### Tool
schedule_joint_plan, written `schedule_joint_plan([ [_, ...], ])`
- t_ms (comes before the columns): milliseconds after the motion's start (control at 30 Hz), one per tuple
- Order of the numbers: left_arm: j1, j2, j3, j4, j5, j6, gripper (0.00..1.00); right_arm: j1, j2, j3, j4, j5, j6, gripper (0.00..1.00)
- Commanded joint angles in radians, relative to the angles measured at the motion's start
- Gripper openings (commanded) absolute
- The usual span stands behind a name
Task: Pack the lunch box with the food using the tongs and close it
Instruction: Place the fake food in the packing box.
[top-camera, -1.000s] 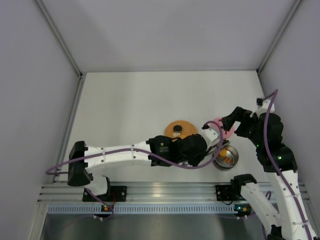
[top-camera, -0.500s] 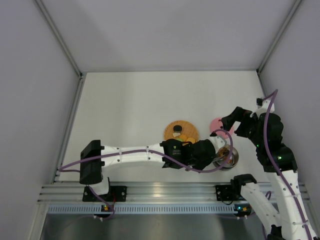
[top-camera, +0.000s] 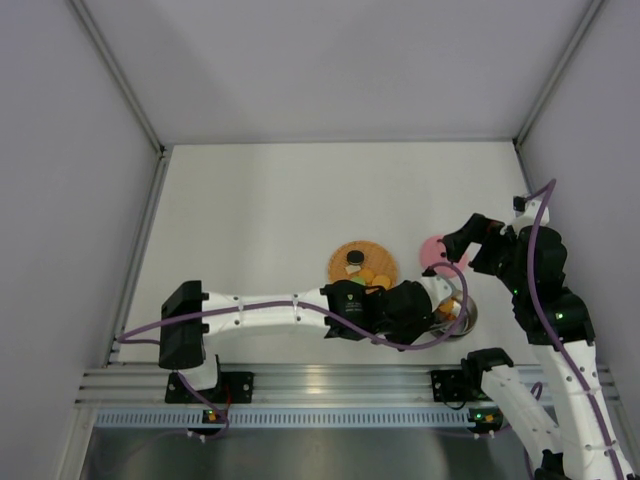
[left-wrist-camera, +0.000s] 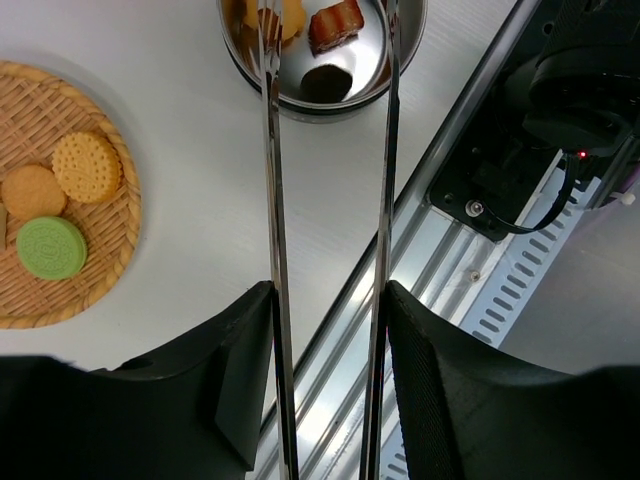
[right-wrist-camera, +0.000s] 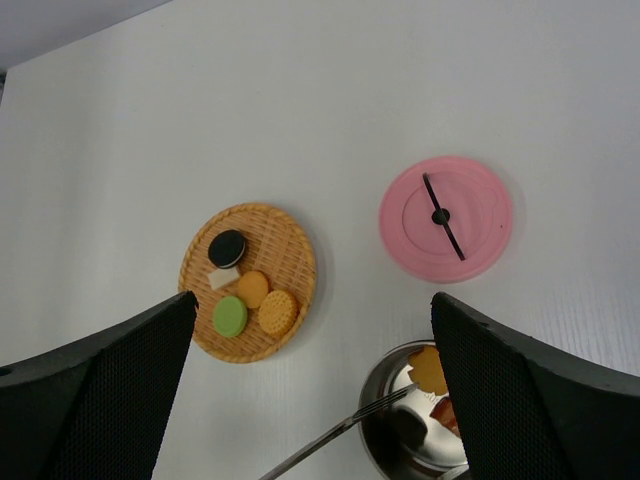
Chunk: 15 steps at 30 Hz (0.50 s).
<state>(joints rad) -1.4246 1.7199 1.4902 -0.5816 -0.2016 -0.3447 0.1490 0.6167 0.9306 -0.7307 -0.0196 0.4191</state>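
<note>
My left gripper (left-wrist-camera: 328, 300) is shut on the tongs (left-wrist-camera: 272, 150), one finger pressing each slim arm. The arms stand apart, and their tips reach into the steel lunch box (left-wrist-camera: 345, 108). In it lie an orange piece (left-wrist-camera: 290, 15), a reddish piece (left-wrist-camera: 335, 22) and a dark piece (left-wrist-camera: 325, 82). The reddish piece is between the tips. More food sits on the woven mat (right-wrist-camera: 290, 250): a black cookie (right-wrist-camera: 227, 247), a green one (right-wrist-camera: 229, 316), a yellow one (right-wrist-camera: 278, 311) and an orange one (right-wrist-camera: 252, 288). The pink lid (right-wrist-camera: 445, 217) lies flat beyond the box. High above it, my right gripper (right-wrist-camera: 312, 300) is open with nothing in it.
The aluminium rail (left-wrist-camera: 470, 170) and the right arm's base (left-wrist-camera: 560, 110) run close beside the lunch box (top-camera: 462, 318). A small white piece (right-wrist-camera: 223, 277) lies on the mat too. Grey enclosure walls (top-camera: 80, 200) close in the table on three sides.
My left arm has come down a little, and the tongs' arms have spread apart. The right arm has held still.
</note>
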Motion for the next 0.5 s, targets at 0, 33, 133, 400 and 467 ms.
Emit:
schedule_joint_plan([
  [0,-0.007,-0.055,0.015,0.060,-0.063,0.006,0.51,-0.016,-0.008,0.016,-0.018,0.014,-0.014,0.99],
  [33,-0.007,-0.066,0.009,0.063,-0.079,0.000,0.51,-0.016,-0.009,0.016,-0.018,0.014,-0.014,0.99],
  [133,-0.005,-0.103,-0.004,0.065,-0.134,-0.011,0.51,-0.016,-0.011,0.014,-0.016,0.014,-0.014,1.00],
  [400,0.042,-0.201,-0.031,-0.030,-0.337,-0.103,0.49,-0.017,-0.008,0.008,-0.015,0.014,-0.011,1.00],
  [467,0.079,-0.226,-0.047,-0.067,-0.380,-0.175,0.49,-0.017,-0.008,0.010,-0.015,0.010,-0.011,1.00],
])
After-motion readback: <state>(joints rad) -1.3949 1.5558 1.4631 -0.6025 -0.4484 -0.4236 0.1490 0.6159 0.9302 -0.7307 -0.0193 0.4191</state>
